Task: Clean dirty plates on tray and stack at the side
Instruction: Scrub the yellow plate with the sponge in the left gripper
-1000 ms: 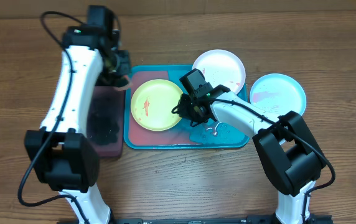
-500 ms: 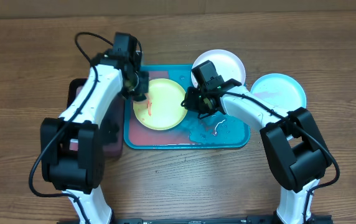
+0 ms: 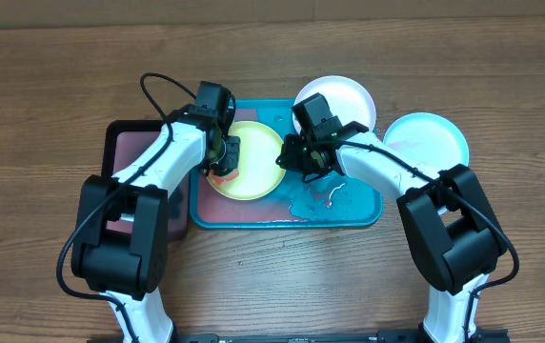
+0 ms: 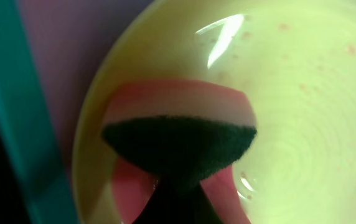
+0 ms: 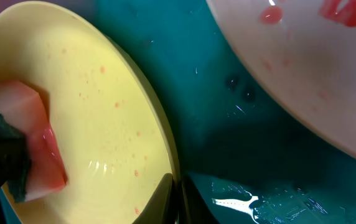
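Note:
The yellow-green plate [image 3: 253, 157] lies in the teal tray [image 3: 363, 214]. My right gripper [image 3: 292, 160] is shut on its right rim [image 5: 172, 180]. My left gripper [image 3: 223, 164] is shut on a pink sponge with a dark green scrub side [image 4: 178, 146] and presses it on the plate's left part [image 4: 302, 124]; the sponge also shows in the right wrist view [image 5: 32, 149]. The white plate [image 3: 344, 95] with red smears [image 5: 302, 74] sits at the tray's back right corner. The light blue plate [image 3: 430, 138] with a red smear lies on the table to the right of the tray.
A black tray [image 3: 125, 152] stands left of the teal tray, under my left arm. Pinkish wet film and water puddles [image 3: 325, 195] cover the teal tray's floor. Bare wooden table [image 3: 44, 114] lies all round.
My left gripper has swung from over the black tray rightward onto the yellow-green plate with the sponge. My right gripper moved slightly back and has closed on the plate's rim.

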Available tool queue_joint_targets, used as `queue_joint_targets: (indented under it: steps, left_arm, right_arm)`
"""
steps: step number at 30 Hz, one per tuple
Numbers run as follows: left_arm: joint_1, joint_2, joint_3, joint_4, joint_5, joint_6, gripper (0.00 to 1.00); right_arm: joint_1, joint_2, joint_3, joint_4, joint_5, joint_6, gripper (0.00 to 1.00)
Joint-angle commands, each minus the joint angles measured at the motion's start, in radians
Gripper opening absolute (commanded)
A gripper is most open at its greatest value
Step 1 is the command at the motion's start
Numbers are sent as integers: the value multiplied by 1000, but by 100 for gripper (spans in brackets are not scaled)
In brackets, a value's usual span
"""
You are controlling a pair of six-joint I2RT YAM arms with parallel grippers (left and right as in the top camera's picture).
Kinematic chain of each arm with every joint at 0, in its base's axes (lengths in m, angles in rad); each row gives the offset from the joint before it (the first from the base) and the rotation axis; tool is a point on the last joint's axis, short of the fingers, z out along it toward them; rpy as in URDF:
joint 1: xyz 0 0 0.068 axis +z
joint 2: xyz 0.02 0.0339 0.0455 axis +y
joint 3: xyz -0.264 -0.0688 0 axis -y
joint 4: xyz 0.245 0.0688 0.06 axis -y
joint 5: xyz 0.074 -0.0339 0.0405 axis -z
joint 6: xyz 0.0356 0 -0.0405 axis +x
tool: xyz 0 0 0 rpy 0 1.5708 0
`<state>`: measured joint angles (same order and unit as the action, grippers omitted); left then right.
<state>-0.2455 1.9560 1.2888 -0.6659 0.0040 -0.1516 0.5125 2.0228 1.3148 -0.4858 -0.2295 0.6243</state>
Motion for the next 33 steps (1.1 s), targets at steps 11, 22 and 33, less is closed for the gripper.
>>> queue_joint_targets:
  steps: [11, 22, 33]
  left_arm:
    - [5, 3, -35, 69, -139, -145, 4]
    - [2, 3, -35, -26, -89, -78, 4]
    - [4, 3, -35, -21, 41, 39, 4]
  right_arm:
    - [4, 16, 29, 2, -19, -4, 4]
    - [4, 16, 29, 0, -19, -4, 4]
    - [12, 16, 29, -9, -19, -4, 4]
